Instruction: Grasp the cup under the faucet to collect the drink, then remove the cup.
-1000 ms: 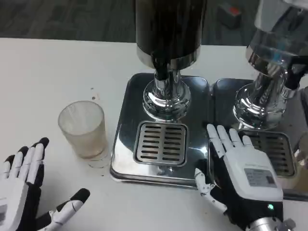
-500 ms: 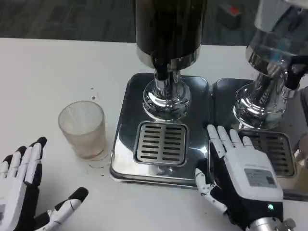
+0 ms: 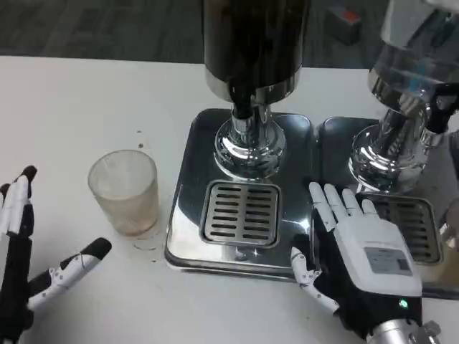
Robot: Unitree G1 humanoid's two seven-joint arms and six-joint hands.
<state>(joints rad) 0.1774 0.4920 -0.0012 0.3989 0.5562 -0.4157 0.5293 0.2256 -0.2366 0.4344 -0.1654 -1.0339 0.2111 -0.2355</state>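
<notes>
Left hand (image 3: 29,265) drawn back left and spread as wide as a second earlier, holding nothing, ribbed translucent plastic cup (image 3: 124,192) left standing on white table (image 3: 64,107) beside steel drip tray (image 3: 240,215), right hand (image 3: 358,258) unmoved, fingers loosely apart.

The left robot hand (image 3: 29,265) is cut off by the left edge, and the second dispenser (image 3: 409,93), seemingly blurred, runs off the right.
</notes>
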